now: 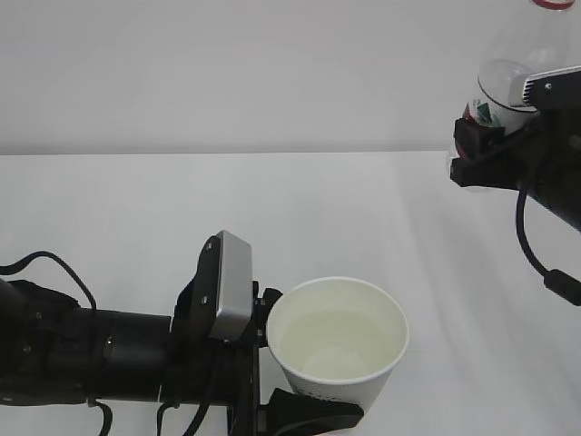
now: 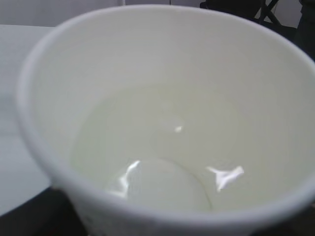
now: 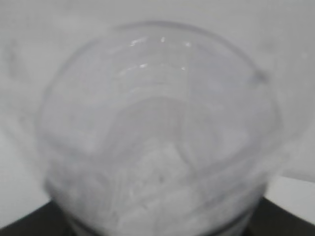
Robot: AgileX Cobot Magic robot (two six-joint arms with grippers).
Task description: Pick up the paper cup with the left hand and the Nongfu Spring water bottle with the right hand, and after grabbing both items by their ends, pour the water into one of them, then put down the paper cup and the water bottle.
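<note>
The white paper cup (image 1: pixel 338 338) is held just above the table at the bottom centre, upright, with my left gripper (image 1: pixel 292 368) shut on its lower part; one black finger (image 1: pixel 313 418) shows under it. Clear water (image 2: pixel 157 162) lies in the bottom of the cup (image 2: pixel 162 59), which fills the left wrist view. At the top right my right gripper (image 1: pixel 481 145) is shut on the clear Nongfu Spring water bottle (image 1: pixel 508 77), raised high, its red neck (image 1: pixel 554 3) at the frame's top edge. The bottle (image 3: pixel 157 137) fills the right wrist view as a blur.
A plain white table (image 1: pixel 182 209) runs back to a white wall. The bottle and right arm (image 1: pixel 554 173) hang well to the right of the cup and above it. A black cable (image 1: pixel 536 254) loops below the right arm.
</note>
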